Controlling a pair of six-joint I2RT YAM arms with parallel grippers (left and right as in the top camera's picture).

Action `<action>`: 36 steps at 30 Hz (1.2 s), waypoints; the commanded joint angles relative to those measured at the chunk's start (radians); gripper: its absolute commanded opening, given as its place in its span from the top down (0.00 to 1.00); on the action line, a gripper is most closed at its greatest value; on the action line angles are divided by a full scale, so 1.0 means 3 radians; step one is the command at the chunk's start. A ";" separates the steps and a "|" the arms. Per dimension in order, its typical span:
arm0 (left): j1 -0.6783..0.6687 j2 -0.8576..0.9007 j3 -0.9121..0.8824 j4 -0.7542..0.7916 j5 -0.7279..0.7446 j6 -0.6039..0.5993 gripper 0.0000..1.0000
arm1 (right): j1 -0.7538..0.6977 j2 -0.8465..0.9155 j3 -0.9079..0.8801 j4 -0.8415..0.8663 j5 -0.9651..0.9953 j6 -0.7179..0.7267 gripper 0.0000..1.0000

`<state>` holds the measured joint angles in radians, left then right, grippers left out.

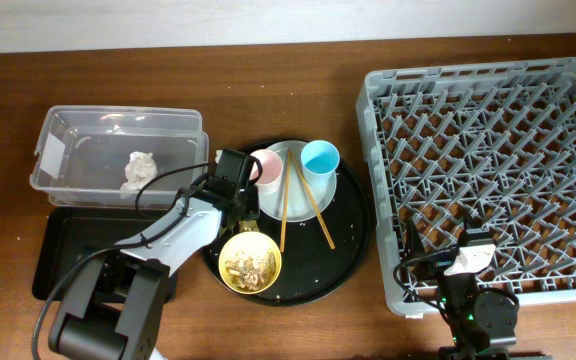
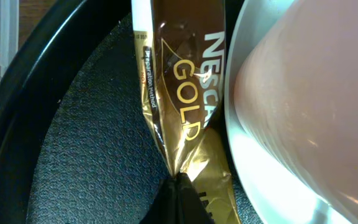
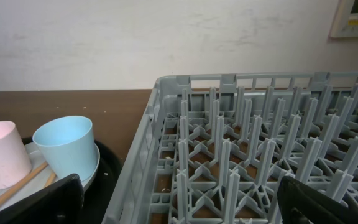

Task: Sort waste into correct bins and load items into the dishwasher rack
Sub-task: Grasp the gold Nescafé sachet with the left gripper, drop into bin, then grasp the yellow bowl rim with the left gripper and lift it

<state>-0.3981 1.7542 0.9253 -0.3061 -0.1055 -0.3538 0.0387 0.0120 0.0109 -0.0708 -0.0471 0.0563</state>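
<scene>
My left gripper (image 2: 180, 186) is shut on the lower end of the brown-and-gold snack wrapper (image 2: 179, 81), which lies on the round black tray beside the pink cup (image 2: 303, 93) and the white plate (image 2: 253, 168). In the overhead view the left gripper (image 1: 236, 200) sits beside the pink cup (image 1: 265, 166) and hides most of the wrapper. The light-blue cup (image 1: 320, 157) and two chopsticks (image 1: 284, 205) rest on the plate (image 1: 298, 195). The yellow bowl (image 1: 224, 252) holds food scraps (image 1: 251, 266). The napkin (image 1: 140, 168) lies in the clear tub (image 1: 68, 125). My right gripper (image 3: 179, 202) is open and empty above the rack's front left corner (image 3: 160, 124).
The shallow black tray (image 1: 58, 250) lies in front of the tub, partly under my left arm. The round black tray (image 1: 353, 235) sits between the tub and the grey rack (image 1: 488, 150). My right arm (image 1: 473, 255) overlaps the rack's front edge.
</scene>
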 commanded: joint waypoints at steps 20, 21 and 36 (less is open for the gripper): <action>0.1109 -0.1447 0.0042 -0.0085 -0.0505 -0.0420 1.00 | -0.0022 -0.0019 -0.0018 -0.0011 -0.0018 0.0013 0.02; 0.1221 -0.1441 0.0042 -0.0037 -0.0381 -0.0481 1.00 | -0.0022 -0.0019 -0.0018 -0.0011 -0.0018 0.0013 0.02; 0.1367 -0.1958 0.0070 -0.0689 0.1153 -0.0210 0.57 | -0.0022 -0.0019 -0.0018 -0.0011 -0.0018 0.0013 0.02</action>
<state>0.0601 1.2934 0.9344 -0.3630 0.0143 -0.4416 0.0387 0.0124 0.0109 -0.0708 -0.0471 0.0563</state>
